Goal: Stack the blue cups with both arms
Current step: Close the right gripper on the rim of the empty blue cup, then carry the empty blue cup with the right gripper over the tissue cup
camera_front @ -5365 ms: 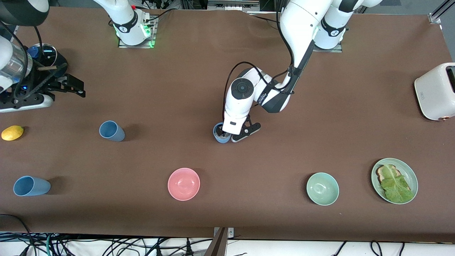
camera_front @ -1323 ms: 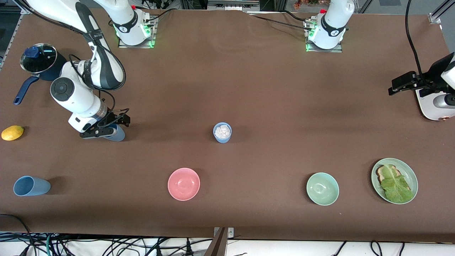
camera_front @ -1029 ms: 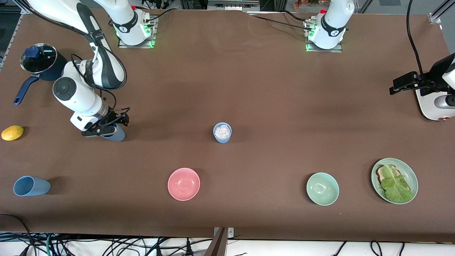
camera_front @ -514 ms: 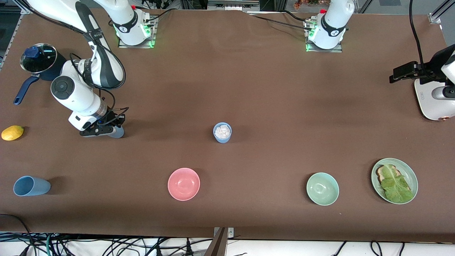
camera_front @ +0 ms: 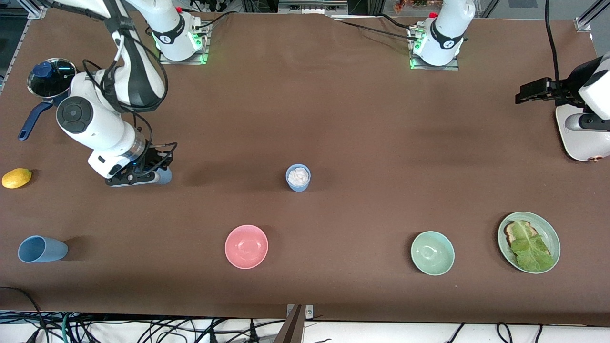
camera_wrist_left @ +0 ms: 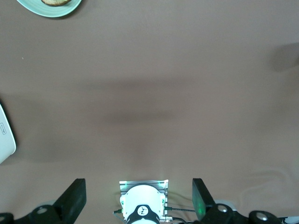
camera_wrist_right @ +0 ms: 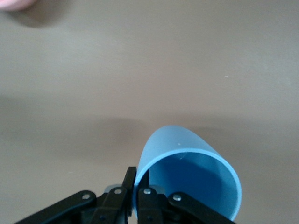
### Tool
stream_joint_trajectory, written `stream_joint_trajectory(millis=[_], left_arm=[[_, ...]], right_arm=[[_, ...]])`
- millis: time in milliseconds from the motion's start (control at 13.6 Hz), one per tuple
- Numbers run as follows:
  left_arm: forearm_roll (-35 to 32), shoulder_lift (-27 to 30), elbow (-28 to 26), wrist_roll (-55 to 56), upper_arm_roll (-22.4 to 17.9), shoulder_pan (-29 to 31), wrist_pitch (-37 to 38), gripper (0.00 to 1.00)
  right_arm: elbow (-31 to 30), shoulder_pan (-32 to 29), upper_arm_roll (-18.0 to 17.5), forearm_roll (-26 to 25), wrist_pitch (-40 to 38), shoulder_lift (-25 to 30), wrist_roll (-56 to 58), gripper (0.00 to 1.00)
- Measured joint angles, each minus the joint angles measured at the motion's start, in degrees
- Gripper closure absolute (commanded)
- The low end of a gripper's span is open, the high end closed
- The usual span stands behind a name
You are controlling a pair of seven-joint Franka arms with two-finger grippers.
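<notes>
The brown table (camera_front: 333, 119) holds three blue cups. The right gripper (camera_front: 136, 177) has its fingers pinched shut on the rim of one cup (camera_wrist_right: 187, 179), toward the right arm's end. That thin-wall pinch could let the cup swing or slip in transit. The middle cup (camera_front: 298, 177) seems stuffed with something white, possibly paper, which could block nesting. The third cup (camera_front: 42, 249) stands upright. The left gripper (camera_front: 536, 90) waits with fingers spread, empty, beside the toaster (camera_front: 584, 138).

White jointed arms (camera_front: 102, 126); dark grey joint sections; black cables; black end effectors
</notes>
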State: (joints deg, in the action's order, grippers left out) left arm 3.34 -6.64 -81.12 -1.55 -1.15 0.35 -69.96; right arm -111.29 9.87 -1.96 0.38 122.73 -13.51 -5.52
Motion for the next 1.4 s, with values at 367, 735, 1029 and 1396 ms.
stream_joint_trajectory(millis=[367,735,1029,1396], left_arm=[[0.00,0.63,0.02,0.00,0.02,-1.25,1.07,0.00],[0.00,2.72,-0.22,-0.04,0.05,-1.26,3.29,0.00],[0.00,3.04,-1.27,-0.04,0.11,-1.40,4.37,0.00],[0.00,5.11,-3.94,-0.04,0.16,-1.92,4.37,0.00]], right_arm=[[10.63,0.32,-9.49,-1.51,-11.71,-1.78,-16.41,1.00],[19.09,7.09,-12.13,-2.39,-15.44,-5.91,-30.15,1.00],[28.76,14.52,-12.20,-2.79,-15.45,-13.00,-40.88,1.00],[40.41,18.71,-11.55,-2.83,-15.32,-21.46,-48.05,1.00]])
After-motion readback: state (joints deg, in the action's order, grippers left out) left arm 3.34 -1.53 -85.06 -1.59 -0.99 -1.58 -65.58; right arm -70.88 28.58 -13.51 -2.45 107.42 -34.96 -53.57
